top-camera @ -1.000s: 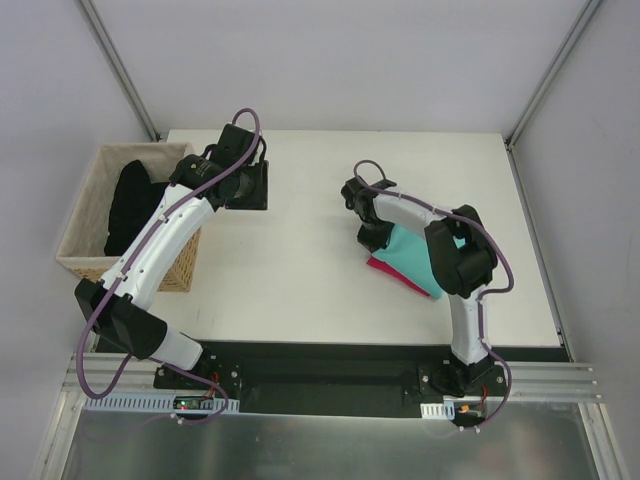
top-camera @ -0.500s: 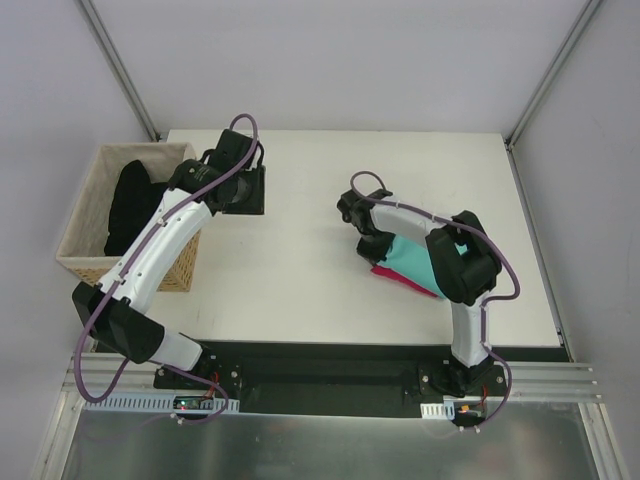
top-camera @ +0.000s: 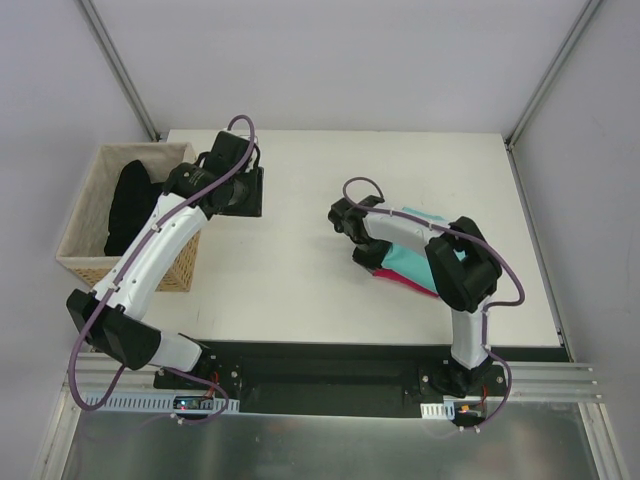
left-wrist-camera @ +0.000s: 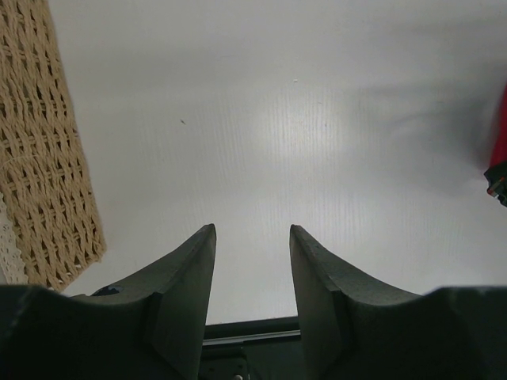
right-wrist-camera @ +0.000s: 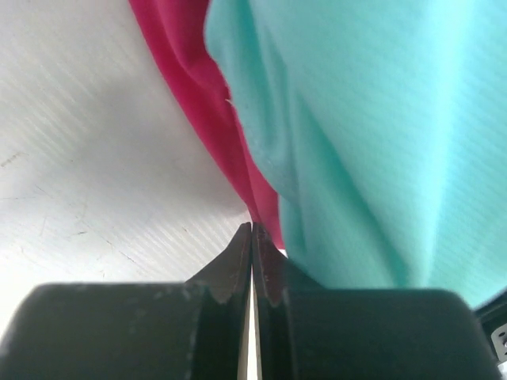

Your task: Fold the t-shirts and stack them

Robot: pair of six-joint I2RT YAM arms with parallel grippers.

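Note:
The teal t-shirt [top-camera: 410, 262] lies folded on top of the magenta-pink t-shirt [top-camera: 384, 272] on the right half of the white table. In the right wrist view the teal t-shirt [right-wrist-camera: 380, 119] fills the upper right, with the pink t-shirt [right-wrist-camera: 198, 95] showing as a strip along its left edge. My right gripper [right-wrist-camera: 252, 226] is shut, its tips touching the pink edge at table level; from above the right gripper [top-camera: 367, 252] sits at the stack's left side. My left gripper [left-wrist-camera: 253, 228] hangs open and empty over bare table, and from above the left gripper [top-camera: 246, 190] is beside the basket.
A wicker basket [top-camera: 175, 268] stands at the table's left edge with a black garment [top-camera: 130, 205] inside; its woven wall [left-wrist-camera: 47, 158] fills the left of the left wrist view. A red sliver of the pink t-shirt [left-wrist-camera: 499, 134] shows at that view's right edge.
My right wrist has swung left and slightly nearer along the stack's left side, and more teal cloth shows behind the arm. The left arm has drifted slightly left.

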